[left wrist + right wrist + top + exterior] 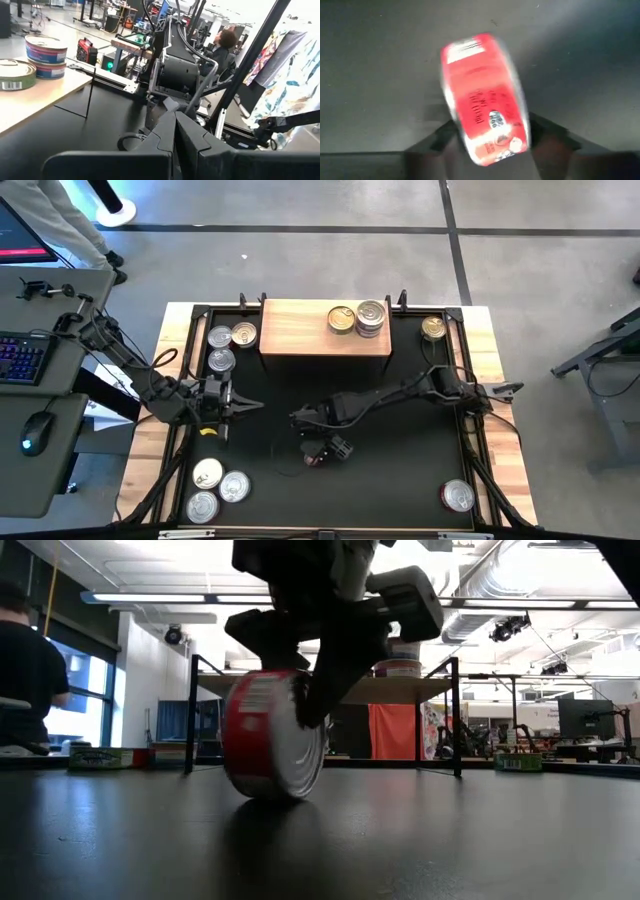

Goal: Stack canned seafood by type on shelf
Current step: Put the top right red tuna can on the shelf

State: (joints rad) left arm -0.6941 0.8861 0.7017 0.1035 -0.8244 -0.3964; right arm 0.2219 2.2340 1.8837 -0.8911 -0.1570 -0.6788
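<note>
Low view: red-labelled tin (272, 735) on edge on mat, between right gripper (300, 690) fingers, grip unclear

Twelve tins (234, 487), one wooden shelf (300, 330), two grippers (322, 448).

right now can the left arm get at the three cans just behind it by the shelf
Probably yes. The left claw is above the mat with its fingers together, and the three cans lie close behind it beside the shelf, nothing between. It would have to turn back towards them.
</note>
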